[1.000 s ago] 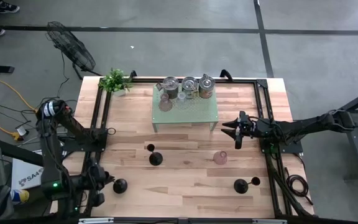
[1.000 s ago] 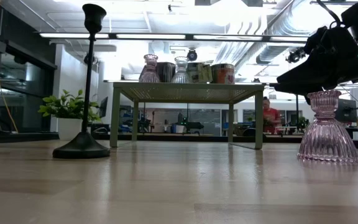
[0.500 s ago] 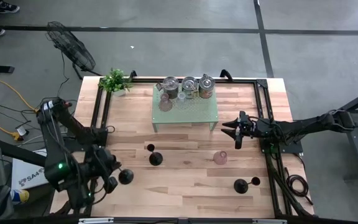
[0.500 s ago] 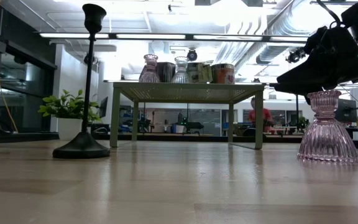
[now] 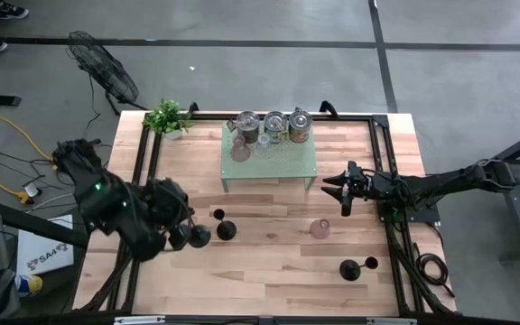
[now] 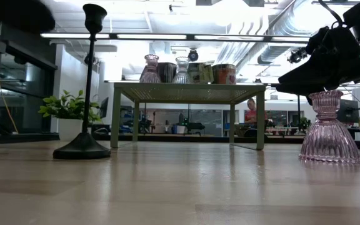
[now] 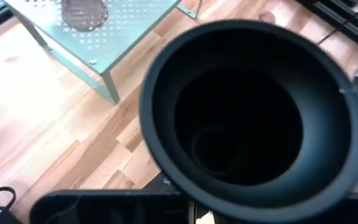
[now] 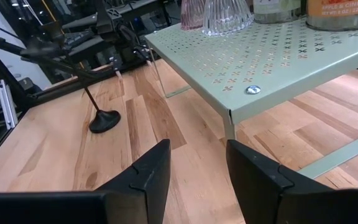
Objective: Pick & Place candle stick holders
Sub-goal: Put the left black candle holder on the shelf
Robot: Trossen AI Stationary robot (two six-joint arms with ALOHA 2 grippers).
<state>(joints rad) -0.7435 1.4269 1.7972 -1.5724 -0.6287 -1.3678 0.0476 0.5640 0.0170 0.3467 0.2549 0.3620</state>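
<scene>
My left gripper [image 5: 181, 236] is shut on a black candle stick holder [image 5: 199, 236] and carries it above the table's left half. In the left wrist view the open candle cup at its top fills much of the picture. A second holder [image 5: 227, 230] stands upright on its base just to the right of it. A third holder [image 5: 350, 268] stands near the front right. My right gripper [image 5: 343, 191] hangs open and level at the right, with nothing between its fingers. My left gripper holds the candle stick holder near its candle cup. The cup's end runs down between the dark fingers, which hide the exact place of contact. The holder is lifted clear of the table and tipped, its open candle cup turned back toward the wrist.
A small green table [image 5: 269, 155] with jars and glass pieces stands at the far middle. A pink glass holder [image 5: 320, 229] sits right of centre, below my right gripper. A potted plant [image 5: 165, 117] is at the far left corner. Black rails [image 5: 147, 171] run along both sides.
My left gripper has risen from the near left corner and swung toward the table's middle and far side. It has rolled at the wrist and stayed shut on the holder. The holder has come up clear of the wood and now hangs beside the second holder.
</scene>
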